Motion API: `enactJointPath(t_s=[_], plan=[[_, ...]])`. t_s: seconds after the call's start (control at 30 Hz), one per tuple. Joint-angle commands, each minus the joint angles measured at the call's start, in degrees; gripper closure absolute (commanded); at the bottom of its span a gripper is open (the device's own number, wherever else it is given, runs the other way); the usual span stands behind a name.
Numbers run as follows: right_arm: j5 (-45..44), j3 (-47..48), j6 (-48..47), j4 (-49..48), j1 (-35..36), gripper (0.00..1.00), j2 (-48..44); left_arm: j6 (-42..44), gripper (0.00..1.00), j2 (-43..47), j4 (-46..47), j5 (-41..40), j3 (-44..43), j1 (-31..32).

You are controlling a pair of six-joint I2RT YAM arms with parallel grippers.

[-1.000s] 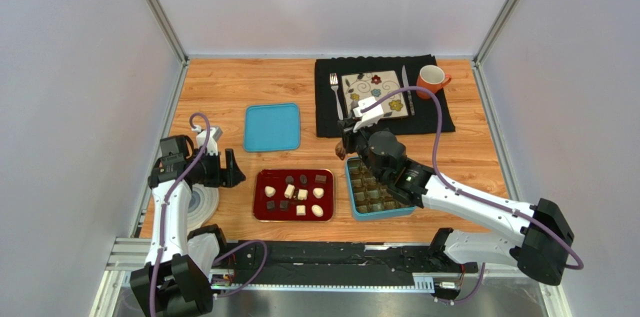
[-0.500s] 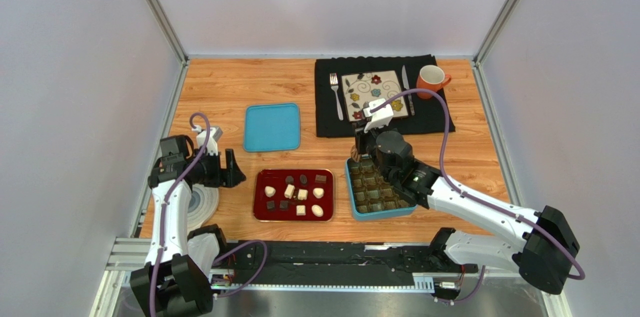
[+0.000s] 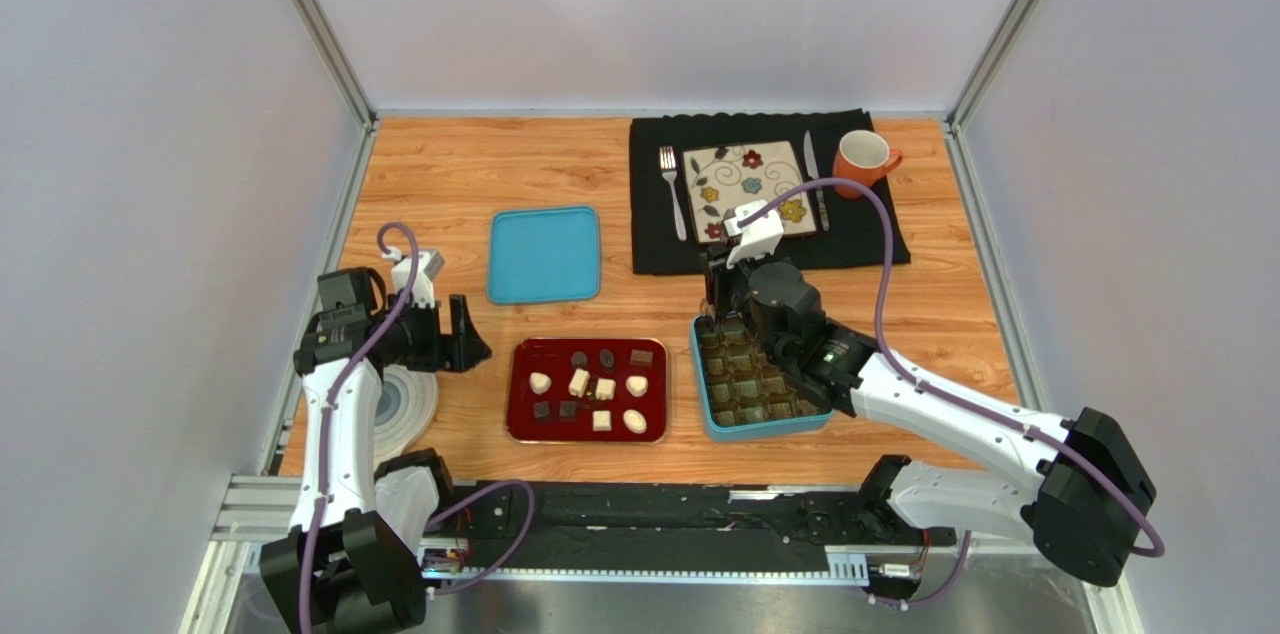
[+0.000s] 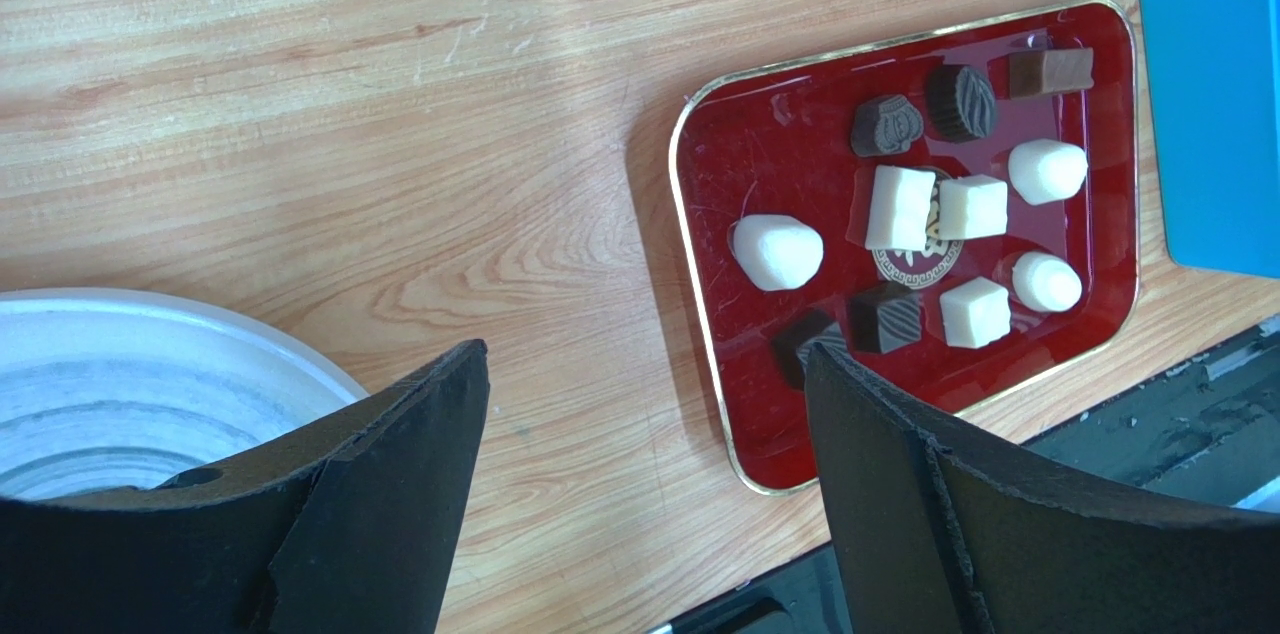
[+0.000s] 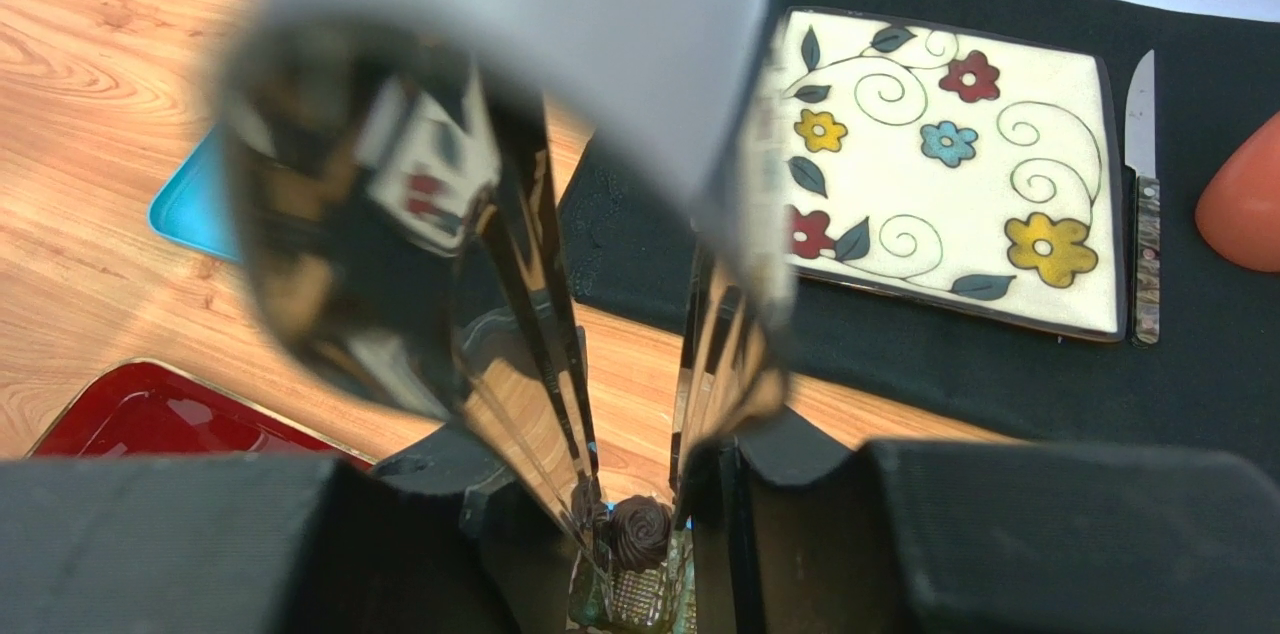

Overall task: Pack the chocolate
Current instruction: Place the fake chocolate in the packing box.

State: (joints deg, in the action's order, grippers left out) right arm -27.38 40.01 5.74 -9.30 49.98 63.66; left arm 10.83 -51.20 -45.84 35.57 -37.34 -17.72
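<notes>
Right fingers (image 5: 977,529) are easing open on a pair of shiny tongs (image 5: 511,289), whose tips are around a dark round chocolate (image 5: 640,526) at the far-left corner of the blue box (image 3: 766,429), seen from the right wrist camera. The box sits on the right side of the wooden worktop (image 3: 451,184), and its brown cells show from above. Whether the piece rests in a cell or hangs just over it cannot be made out.

The other chocolates (image 4: 902,207), eleven in dark brown and white, lie on the red tray (image 4: 781,139), just left of the box and apart from it.

Left fingers (image 4: 376,499) are spread wide with nothing between them, hovering over bare wood left of the tray. They are beside a white round object (image 4: 120,364), possibly a roll or a dish.

A blue lid (image 3: 544,255) lies flat beyond the tray.

At the far side, a black placemat (image 3: 646,237) carries a square flowered plate (image 5: 947,154), with a fork (image 3: 672,184) on the plate's left and a knife (image 5: 1145,199) on its right. An orange mug (image 3: 864,154) stands past the knife.
</notes>
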Motion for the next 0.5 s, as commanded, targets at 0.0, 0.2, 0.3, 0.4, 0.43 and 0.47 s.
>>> enactJointPath(t_s=[0.0,0.2,0.3,0.4,0.43,0.47], plan=[[1.0,0.4,1.6,-1.9,-0.2,0.69,-0.1,1.4,0.15,0.5,-0.5,1.3,-2.0,-0.3],[1.4,0.3,2.5,-0.5,-0.2,0.69,-1.0,1.6,0.15,0.6,-0.9,1.4,-1.9,-0.3],[2.1,0.1,2.9,0.2,-0.2,0.69,-2.0,1.6,0.15,0.8,-0.9,1.4,-1.9,-0.3],[2.6,-0.5,3.7,0.9,-0.1,0.70,-3.4,1.6,0.15,0.9,-1.0,1.7,-1.7,-0.3],[2.9,-0.9,3.9,1.1,-0.1,0.70,-3.9,1.6,0.15,0.9,-1.0,1.8,-1.7,-0.2],[3.1,-1.2,4.3,1.2,-0.1,0.70,-4.7,1.5,0.15,0.9,-1.0,1.9,-1.6,-0.2]])
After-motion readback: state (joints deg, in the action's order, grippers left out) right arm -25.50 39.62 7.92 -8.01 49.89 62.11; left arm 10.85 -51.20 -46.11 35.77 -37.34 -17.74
